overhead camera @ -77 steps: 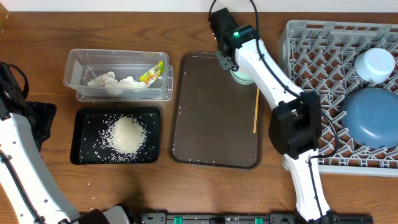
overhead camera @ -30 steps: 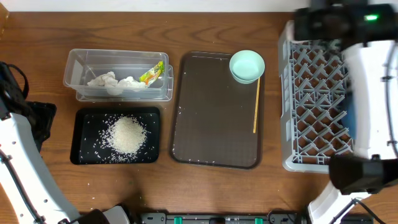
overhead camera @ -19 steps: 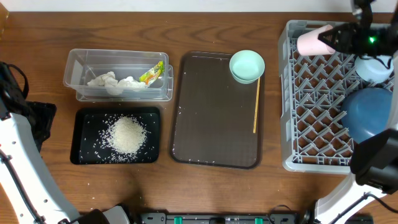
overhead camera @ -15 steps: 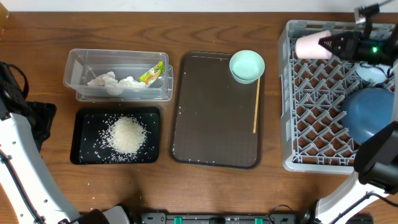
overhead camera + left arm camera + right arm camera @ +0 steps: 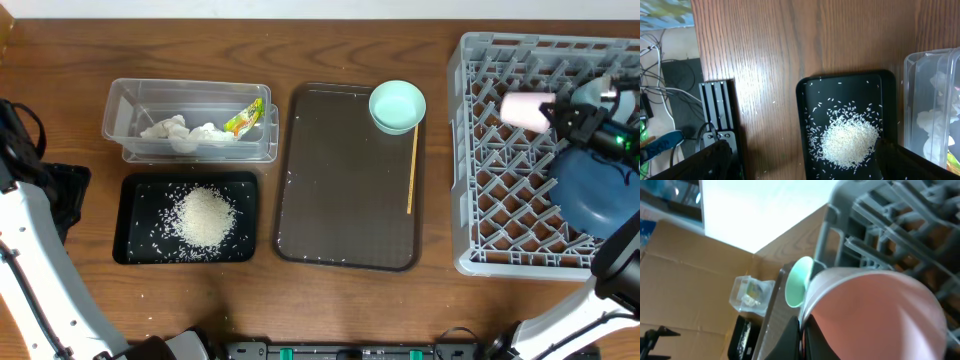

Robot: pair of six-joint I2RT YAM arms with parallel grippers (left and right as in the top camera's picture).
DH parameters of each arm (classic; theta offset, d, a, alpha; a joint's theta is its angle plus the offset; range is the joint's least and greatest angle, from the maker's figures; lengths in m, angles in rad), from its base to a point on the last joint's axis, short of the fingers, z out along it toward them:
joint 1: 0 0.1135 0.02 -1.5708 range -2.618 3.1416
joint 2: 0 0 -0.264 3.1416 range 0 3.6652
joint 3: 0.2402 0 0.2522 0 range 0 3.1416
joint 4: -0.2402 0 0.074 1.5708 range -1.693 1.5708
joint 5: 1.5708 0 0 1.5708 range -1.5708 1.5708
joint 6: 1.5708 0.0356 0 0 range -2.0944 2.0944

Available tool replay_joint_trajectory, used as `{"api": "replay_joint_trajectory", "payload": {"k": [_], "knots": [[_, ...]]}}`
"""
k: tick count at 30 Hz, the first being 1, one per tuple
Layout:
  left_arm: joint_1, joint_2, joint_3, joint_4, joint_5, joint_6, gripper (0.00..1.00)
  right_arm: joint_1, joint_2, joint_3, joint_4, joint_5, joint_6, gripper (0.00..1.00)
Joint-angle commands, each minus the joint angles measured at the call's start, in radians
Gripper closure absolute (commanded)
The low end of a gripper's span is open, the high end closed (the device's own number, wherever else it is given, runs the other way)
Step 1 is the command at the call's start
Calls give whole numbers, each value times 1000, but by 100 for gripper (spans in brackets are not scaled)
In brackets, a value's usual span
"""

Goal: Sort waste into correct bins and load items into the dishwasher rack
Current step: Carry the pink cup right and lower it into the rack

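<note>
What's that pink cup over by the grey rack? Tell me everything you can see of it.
The pink cup is plain, pale and smooth, plastic by the look, with no handle or print showing. It lies tipped on its side above the far part of the grey rack. The right gripper is shut on the end facing the arm. Whether it touches the rack's bars cannot be told.

blue bowl (image 5: 590,195) cropped (right edge), rack (image 5: 500,170) too
</note>
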Motion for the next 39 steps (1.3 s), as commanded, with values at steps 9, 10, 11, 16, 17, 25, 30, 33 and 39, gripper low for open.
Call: {"api": "replay_joint_trajectory", "payload": {"k": [9, 10, 11, 16, 17, 25, 30, 33, 39], "knots": [[3, 2, 2, -3, -8, -16, 6, 7, 6, -40, 359, -139, 282, 99], [3, 2, 2, -3, -8, -16, 6, 10, 14, -40, 411, -138, 320, 99], [3, 2, 2, -3, -8, -16, 6, 12, 25, -40, 462, -138, 359, 99], [3, 2, 2, -3, -8, -16, 6, 41, 106, -40, 657, -142, 515, 99], [3, 2, 2, -3, -8, -16, 6, 47, 124, -40, 683, -143, 542, 99], [3, 2, 2, -3, -8, -16, 6, 58, 225, -40, 782, -149, 657, 99], [3, 2, 2, -3, -8, -16, 6, 39, 225, -40, 872, -150, 722, 99], [3, 2, 2, -3, -8, -16, 6, 26, 225, -40, 969, -150, 824, 99], [3, 2, 2, -3, -8, -16, 6, 0, 225, -40, 1271, -168, 1101, 99]]}}
